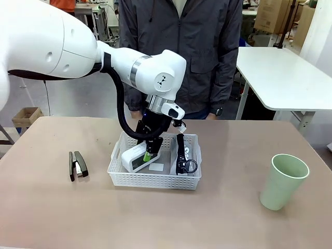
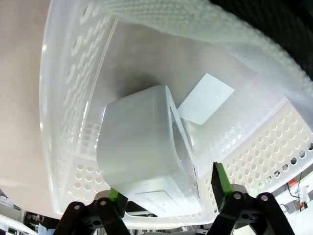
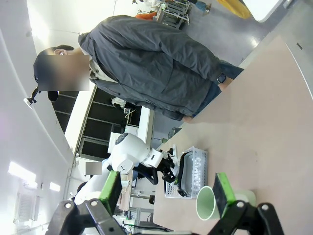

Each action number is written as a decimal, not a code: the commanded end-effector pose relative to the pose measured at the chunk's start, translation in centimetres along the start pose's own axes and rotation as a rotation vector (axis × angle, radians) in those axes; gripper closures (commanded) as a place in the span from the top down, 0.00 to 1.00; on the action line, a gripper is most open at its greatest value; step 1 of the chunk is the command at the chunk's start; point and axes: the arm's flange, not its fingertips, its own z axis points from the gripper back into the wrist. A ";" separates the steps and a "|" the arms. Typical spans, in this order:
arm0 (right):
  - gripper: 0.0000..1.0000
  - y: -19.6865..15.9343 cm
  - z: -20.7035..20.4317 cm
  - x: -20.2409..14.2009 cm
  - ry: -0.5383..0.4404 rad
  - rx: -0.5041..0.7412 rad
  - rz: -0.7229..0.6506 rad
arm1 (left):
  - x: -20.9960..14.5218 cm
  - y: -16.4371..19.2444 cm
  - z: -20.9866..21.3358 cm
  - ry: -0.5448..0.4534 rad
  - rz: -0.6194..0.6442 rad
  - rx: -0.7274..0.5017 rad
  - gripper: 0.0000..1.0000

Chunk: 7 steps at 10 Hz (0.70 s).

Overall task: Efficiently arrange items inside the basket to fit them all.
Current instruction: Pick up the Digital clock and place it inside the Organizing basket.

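Inside the basket (image 1: 155, 181), we see the left fingers (image 2: 219, 183) parted to either side of the small white box (image 2: 142, 142). One green pad sits close against the box and the other stands just off it. The box lies tilted at the basket's left end, against the lattice wall. The grey pouch (image 1: 182, 155), with its black strap and ring, lies along the right end. A white label (image 2: 205, 98) lies flat on the basket floor between them.

The right fingers (image 3: 224, 193) are spread wide on nothing, raised above the bench (image 1: 207, 218). On that tan bench the black stapler (image 1: 78, 165) lies well left of the basket. The pale green cup (image 1: 282, 181) stands upright well to its right.

A person (image 1: 181, 52) in a dark grey jacket stands at the far side. Behind them we see a white table (image 1: 280, 72) and cardboard boxes (image 1: 270, 15). Print on the box's face is too small for us to read.
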 end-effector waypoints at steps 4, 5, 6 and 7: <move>1.00 0.0 -0.1 0.2 -0.015 0.026 0.024 | -3.0 0.4 3.6 -0.144 0.053 -0.098 1.00; 1.00 0.0 -0.1 0.2 -0.015 0.026 0.024 | -6.6 0.2 6.2 -0.256 0.075 -0.151 1.00; 1.00 0.0 -0.1 0.2 -0.015 0.026 0.024 | -10.5 0.0 8.5 -0.345 0.046 -0.214 1.00; 1.00 0.0 -0.1 0.2 -0.015 0.026 0.024 | -15.0 0.1 10.2 -0.416 0.017 -0.280 1.00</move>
